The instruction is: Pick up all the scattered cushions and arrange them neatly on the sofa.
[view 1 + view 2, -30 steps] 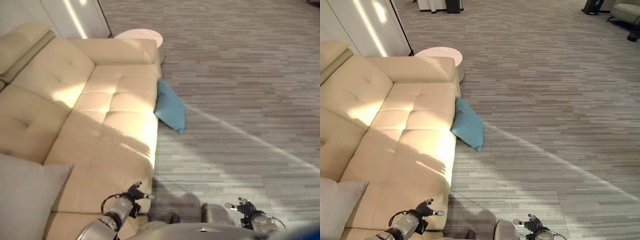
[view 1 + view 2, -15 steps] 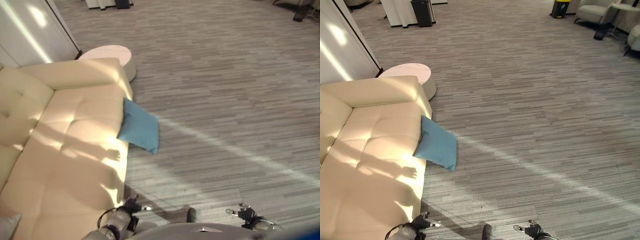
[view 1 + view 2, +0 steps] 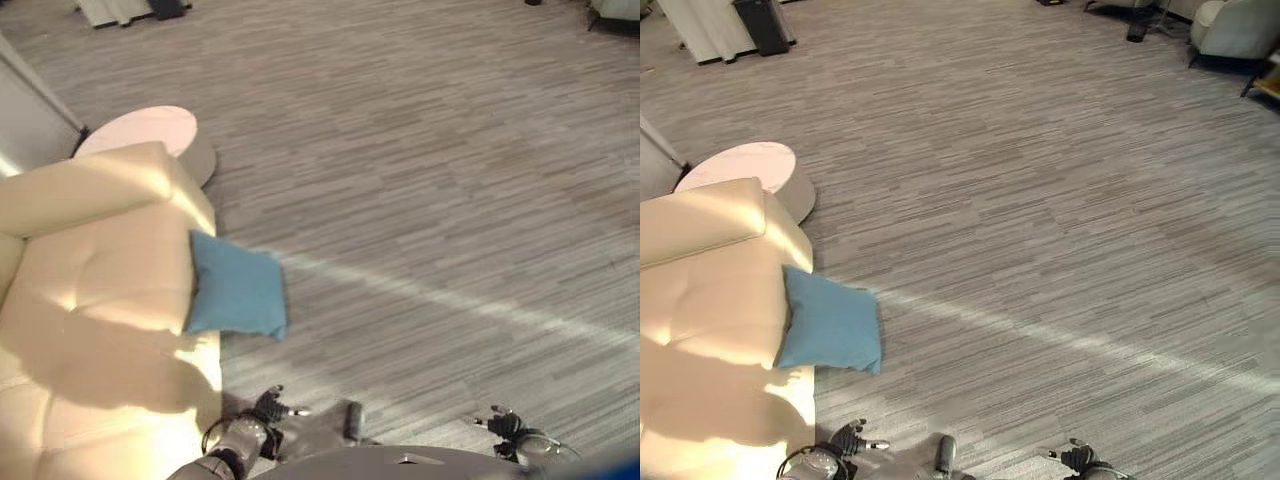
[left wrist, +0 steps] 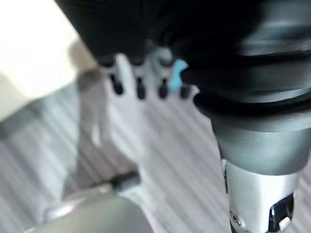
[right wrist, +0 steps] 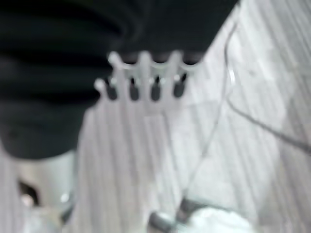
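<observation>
A blue cushion (image 3: 236,294) leans against the front edge of the cream sofa (image 3: 90,300), its lower part on the carpet; it is also the blue cushion (image 3: 830,328) in the right eye view. My left hand (image 3: 268,409) hangs low by the sofa's front, well short of the cushion, fingers relaxed and holding nothing. In its wrist view the fingers (image 4: 138,87) hang straight over the carpet. My right hand (image 3: 503,424) hangs low on the other side above bare floor, fingers (image 5: 143,87) straight and empty.
A round pale side table (image 3: 150,135) stands beyond the sofa's armrest. Striped grey carpet (image 3: 450,200) spreads wide to the right. Armchairs (image 3: 1240,25) stand far off at the back right, and a dark bin (image 3: 765,25) at the back left.
The camera has swung to the right: the sofa and blue cushion have slid left in the picture, the grey cushion on the seat has left it. Both hands stay low and empty.
</observation>
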